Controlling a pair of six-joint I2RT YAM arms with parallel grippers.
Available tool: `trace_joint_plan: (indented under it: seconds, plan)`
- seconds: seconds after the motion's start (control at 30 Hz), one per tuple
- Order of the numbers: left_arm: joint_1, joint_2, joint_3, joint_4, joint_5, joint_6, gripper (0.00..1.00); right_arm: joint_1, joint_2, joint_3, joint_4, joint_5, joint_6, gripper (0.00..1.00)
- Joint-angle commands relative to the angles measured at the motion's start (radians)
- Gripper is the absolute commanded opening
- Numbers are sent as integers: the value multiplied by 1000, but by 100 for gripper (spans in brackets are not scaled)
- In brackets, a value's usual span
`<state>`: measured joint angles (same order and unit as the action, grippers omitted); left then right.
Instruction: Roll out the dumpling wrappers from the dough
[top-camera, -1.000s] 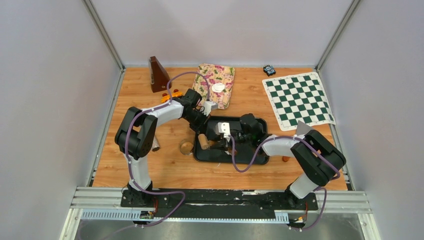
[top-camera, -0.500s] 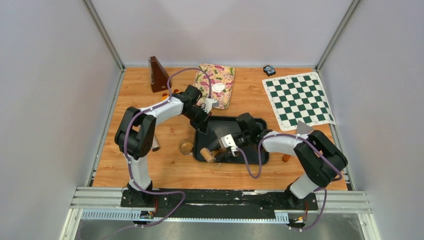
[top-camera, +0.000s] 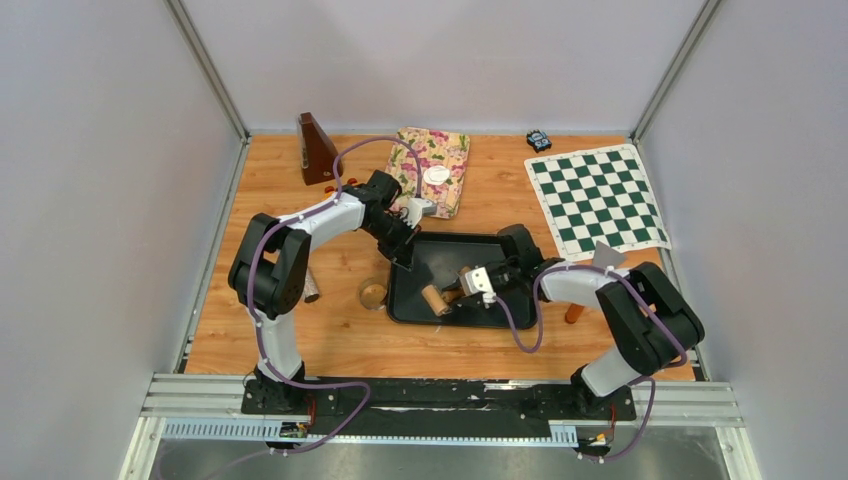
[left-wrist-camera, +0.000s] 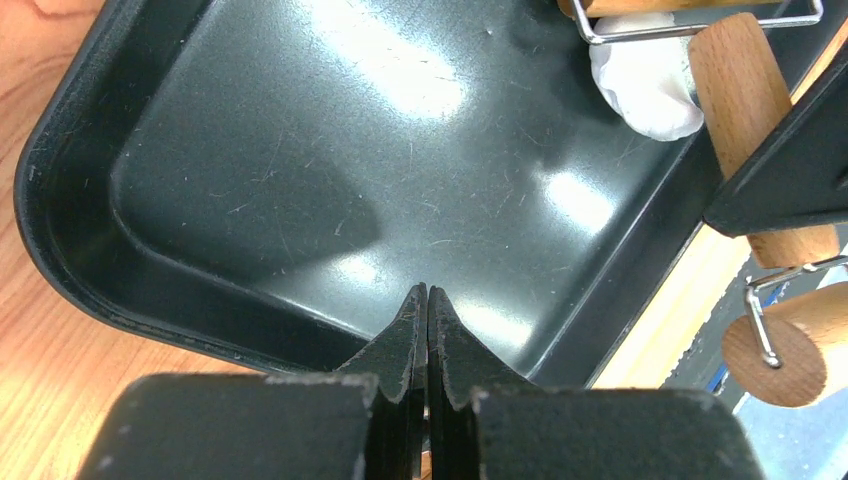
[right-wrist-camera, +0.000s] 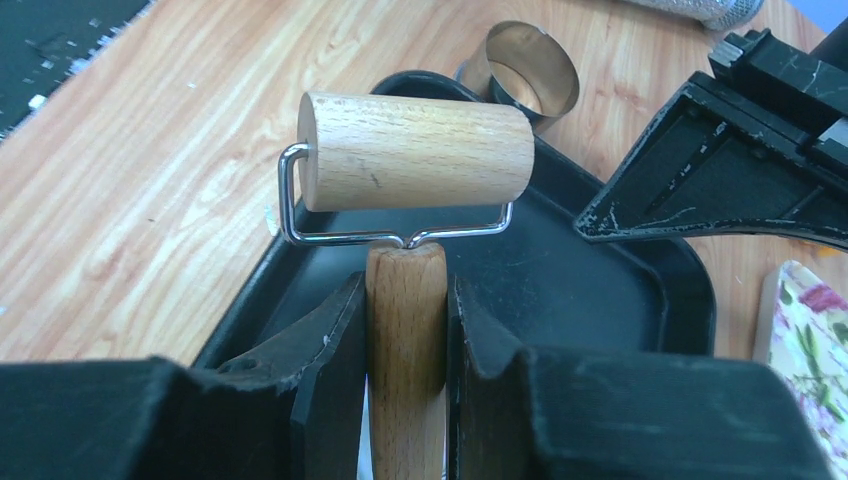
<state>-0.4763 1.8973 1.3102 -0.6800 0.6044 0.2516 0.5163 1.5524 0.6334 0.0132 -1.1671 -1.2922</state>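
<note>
My right gripper (right-wrist-camera: 405, 287) is shut on the wooden handle (right-wrist-camera: 405, 320) of a roller. The roller's drum (right-wrist-camera: 415, 150) hangs over the near-left corner of the black tray (top-camera: 500, 312). In the top view the right gripper (top-camera: 472, 284) is over the tray's middle. A white lump of dough (left-wrist-camera: 645, 85) lies in the tray beside the handle. My left gripper (left-wrist-camera: 427, 292) is shut on nothing, its tips over the tray's far-left rim (left-wrist-camera: 60, 240). A round white dumpling wrapper (top-camera: 436, 175) rests on the floral cloth (top-camera: 445, 150) behind the tray.
A metal ring cutter (top-camera: 372, 293) stands on the table left of the tray. A brown metronome (top-camera: 317, 148) is at the back left. A chessboard mat (top-camera: 597, 198) and a small black device (top-camera: 539, 139) are at the back right. A small wooden piece (top-camera: 572, 316) lies under the right arm.
My right gripper has carried the roller to the right, from the tray's left edge towards its middle. The left gripper has shifted only slightly at the tray's far-left corner.
</note>
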Motion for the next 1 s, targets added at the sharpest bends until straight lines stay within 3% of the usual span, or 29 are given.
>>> trace_joint_plan:
  seconds: [0.0, 0.07, 0.23, 0.4, 0.7, 0.97]
  plan:
    - [2, -24, 21, -2, 22, 26, 0, 24, -41, -30, 296, 133, 185, 0]
    - [2, -26, 19, -1, 19, 24, 0, 9, -58, -7, 317, 207, 220, 0]
    - [2, -33, 16, 8, 16, 20, 0, -19, -130, 86, 207, 223, 256, 0]
    - [2, -27, 16, 2, 24, 27, 0, -16, -167, 202, -194, -20, 86, 0]
    - [2, -24, 25, -37, 50, 58, 0, 89, -133, 119, -256, -159, -81, 0]
    - [2, -13, 21, -33, 56, 55, 0, 96, -96, 70, -225, -135, -129, 0]
